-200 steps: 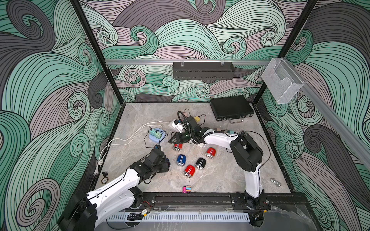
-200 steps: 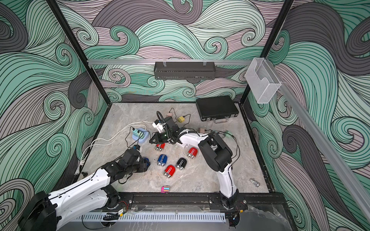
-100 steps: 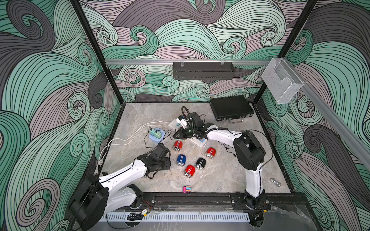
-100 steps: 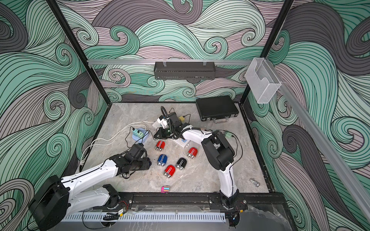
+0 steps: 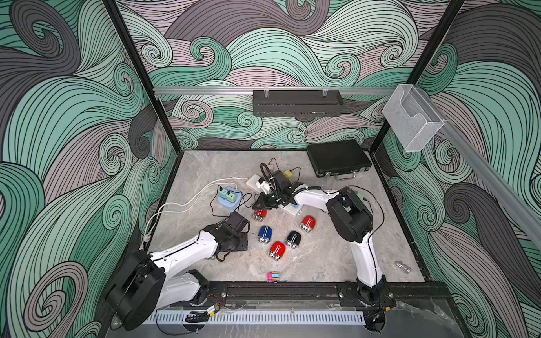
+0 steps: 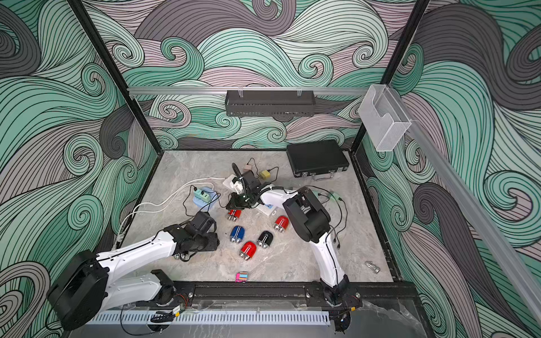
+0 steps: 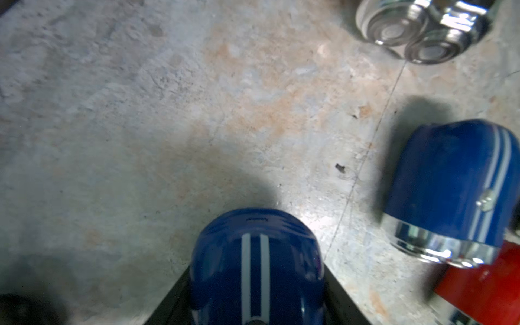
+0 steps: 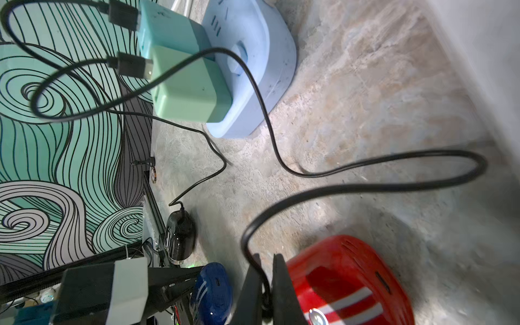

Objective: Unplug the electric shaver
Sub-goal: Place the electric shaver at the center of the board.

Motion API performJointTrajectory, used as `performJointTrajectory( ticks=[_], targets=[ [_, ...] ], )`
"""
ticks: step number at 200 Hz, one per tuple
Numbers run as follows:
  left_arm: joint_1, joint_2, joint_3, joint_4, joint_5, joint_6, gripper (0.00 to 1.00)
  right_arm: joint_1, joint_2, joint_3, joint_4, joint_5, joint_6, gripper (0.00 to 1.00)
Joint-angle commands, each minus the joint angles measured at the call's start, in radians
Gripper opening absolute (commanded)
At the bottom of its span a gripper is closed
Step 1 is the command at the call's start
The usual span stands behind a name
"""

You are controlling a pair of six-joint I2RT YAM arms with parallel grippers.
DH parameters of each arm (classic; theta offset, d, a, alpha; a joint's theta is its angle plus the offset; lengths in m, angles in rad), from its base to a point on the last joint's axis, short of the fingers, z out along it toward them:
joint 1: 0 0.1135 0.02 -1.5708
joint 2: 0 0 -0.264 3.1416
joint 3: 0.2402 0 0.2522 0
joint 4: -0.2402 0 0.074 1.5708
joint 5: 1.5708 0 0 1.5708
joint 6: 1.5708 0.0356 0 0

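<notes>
Black cable [image 8: 365, 187] is what the right end effector [image 8: 266, 263] has. Its jaws are drawn together on the cord, and the cord's tip is hidden between them, so I cannot tell whether a plug sits there. Just beside the jaws lies a red shaver [image 8: 346, 281], and the dark slot in its shell looks bare. From the jaws the cord loops across the worktop [image 5: 322, 257] and up to a green adapter [image 8: 191, 84], which stands plugged into the pale-blue power strip [image 8: 267, 70].

On the robot's side of that power strip, the left end effector [image 7: 254, 281] is clamped on a blue shaver [image 7: 254, 253]. The small charging slot at its rounded end shows empty — no lead enters it.

Judging by this, the unplugging itself looks done: shaver in one end effector, cord in the other, nothing joining them. What seems left is to release the cord and set the shaver down.

One caution: nearer the robot's base than the power strip, and close to the left wall, a black shaver [image 8: 180, 239] has a thin lead [image 8: 197, 185] running into it. If that is the one meant, it is still connected.

Further from the power strip, toward the right arm, four more shavers lie loose with no cords: a second blue one [image 5: 265, 233], a black one [image 5: 292, 238] and two red ones [image 5: 277, 249].
</notes>
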Motion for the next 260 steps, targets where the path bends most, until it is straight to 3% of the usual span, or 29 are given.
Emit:
performJointTrajectory(
  ticks=[1,128,173,260],
  targets=[
    [0.002,0.014,0.035,-0.026,-0.023,-0.015,0.35,0.018,0.017,0.043,-0.023,0.012,-0.015,0.05],
    [0.001,0.043,0.035,-0.021,-0.025,-0.030,0.40,0.026,0.098,0.154,-0.089,0.044,-0.016,0.06],
    [-0.001,0.048,0.035,-0.028,-0.036,-0.039,0.49,0.020,0.126,0.191,-0.128,0.061,-0.030,0.06],
    [-0.006,0.068,0.051,-0.043,-0.048,-0.040,0.52,0.014,0.130,0.194,-0.142,0.071,-0.039,0.06]
  ],
)
